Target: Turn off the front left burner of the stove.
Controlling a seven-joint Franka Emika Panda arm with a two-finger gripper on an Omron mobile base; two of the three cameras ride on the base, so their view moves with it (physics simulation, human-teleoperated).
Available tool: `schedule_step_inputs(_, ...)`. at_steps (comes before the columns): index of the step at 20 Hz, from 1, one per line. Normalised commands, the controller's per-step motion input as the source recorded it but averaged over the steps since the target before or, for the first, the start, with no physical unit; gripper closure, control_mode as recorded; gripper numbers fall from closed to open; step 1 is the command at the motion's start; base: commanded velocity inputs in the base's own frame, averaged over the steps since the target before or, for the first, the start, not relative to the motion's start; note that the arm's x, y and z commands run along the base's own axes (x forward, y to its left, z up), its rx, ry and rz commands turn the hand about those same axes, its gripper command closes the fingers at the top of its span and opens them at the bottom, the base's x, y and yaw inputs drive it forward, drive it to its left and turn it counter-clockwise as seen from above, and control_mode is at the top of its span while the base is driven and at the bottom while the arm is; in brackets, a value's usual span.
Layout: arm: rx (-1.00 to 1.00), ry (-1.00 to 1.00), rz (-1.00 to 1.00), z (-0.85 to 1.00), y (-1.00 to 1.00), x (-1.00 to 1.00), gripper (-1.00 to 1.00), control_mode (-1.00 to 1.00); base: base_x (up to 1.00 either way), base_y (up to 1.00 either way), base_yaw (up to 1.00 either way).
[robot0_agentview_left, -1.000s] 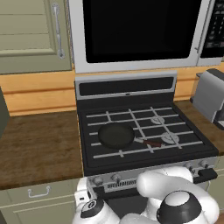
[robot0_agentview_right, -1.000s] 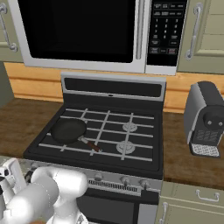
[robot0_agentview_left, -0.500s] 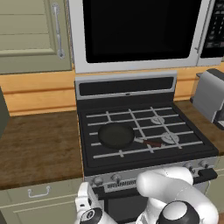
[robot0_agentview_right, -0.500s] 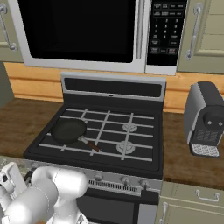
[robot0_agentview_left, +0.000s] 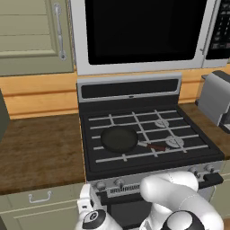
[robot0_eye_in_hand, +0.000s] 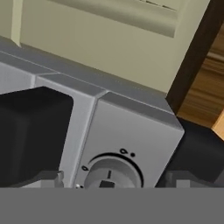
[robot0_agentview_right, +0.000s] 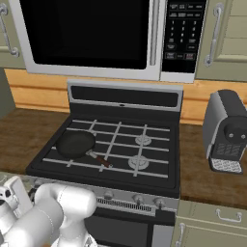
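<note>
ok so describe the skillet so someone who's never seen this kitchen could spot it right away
Find the wide black-topped stove under the big microwave. On its pale grey grates, over the left half of the cooktop, sits the skillet. It is the only round black pan there, with a dark reddish handle pointing right toward the two small silvery burner caps.

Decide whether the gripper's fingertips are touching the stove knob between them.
Cannot tell. In the hand view the knob sits between the two light grey fingertips, with grey panel visible on each side, but the picture's bottom edge cuts off where contact would show.
</note>
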Motion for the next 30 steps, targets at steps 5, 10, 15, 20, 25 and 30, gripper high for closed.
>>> schedule_step_inputs(5, 0.00, 0.00, 0.02, 0.00, -0.29, 0.00, -1.00, -1.00, 0.00, 0.00, 0.00)
schedule_step_inputs(10, 0.00, -0.08, 0.04, -0.03, -0.28, 0.00, -1.00, -1.00, 0.00, 0.00, 0.00)
schedule_step_inputs(15, 0.00, -0.07, 0.00, 0.02, -0.20, 0.00, -1.00, -1.00, 0.00, 0.00, 0.00)
schedule_step_inputs(20, 0.00, 0.00, 0.00, 0.00, -0.01, 0.21, -1.00, -1.00, 0.00, 0.00, 0.00)
schedule_step_inputs(25, 0.00, 0.00, 0.00, 0.00, 0.02, 0.30, -1.00, -1.00, 0.00, 0.00, 0.00)
schedule_step_inputs(30, 0.00, 0.00, 0.00, -0.06, 0.00, 0.00, -1.00, -1.00, 0.00, 0.00, 0.00)
